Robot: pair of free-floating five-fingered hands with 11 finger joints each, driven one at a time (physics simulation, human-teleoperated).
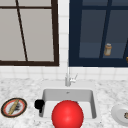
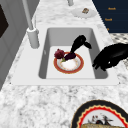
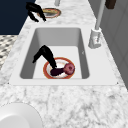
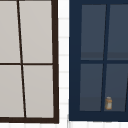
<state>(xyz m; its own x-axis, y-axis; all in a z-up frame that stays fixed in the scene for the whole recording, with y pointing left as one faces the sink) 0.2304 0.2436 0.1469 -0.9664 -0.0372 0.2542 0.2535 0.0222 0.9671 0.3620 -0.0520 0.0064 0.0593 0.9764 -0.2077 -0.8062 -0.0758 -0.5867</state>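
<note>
Purple and dark, the piece of food point(image 2: 70, 56) that my right robot hand point(image 2: 78, 45) reaches for lies on an orange-rimmed plate point(image 2: 78, 68) on the floor of the sink point(image 2: 70, 35), just in front of a reddish round piece point(image 2: 59, 53) on the same plate. My right robot hand is down inside the basin, fingers straight and thumb spread, its tips touching the purple piece without curling round it. I judge this to be the reach, with no grasp made. A pick-up would call for the fingers and thumb to close on the purple piece without nudging its round neighbour or tilting the plate.

My left robot hand point(image 1: 39, 103) hangs idle over the sink's left edge, fingers loose and holding nothing.

From the front, a big red ball point(image 1: 67, 115) sits before the near half of the basin.

White-grey marble makes up the counter point(image 1: 110, 92). On its left lies a patterned dish point(image 1: 24, 103) carrying something long and tan. On its right lies a white plate point(image 1: 116, 113) with a small brown bit. A faucet point(image 1: 68, 76) rises at the far side of the sink, against white tiles. Above are a dark-framed window point(image 1: 56, 32) on the left and a navy glass-fronted cabinet point(image 1: 75, 32) on the right, with a small jar point(image 1: 107, 49) inside.
</note>
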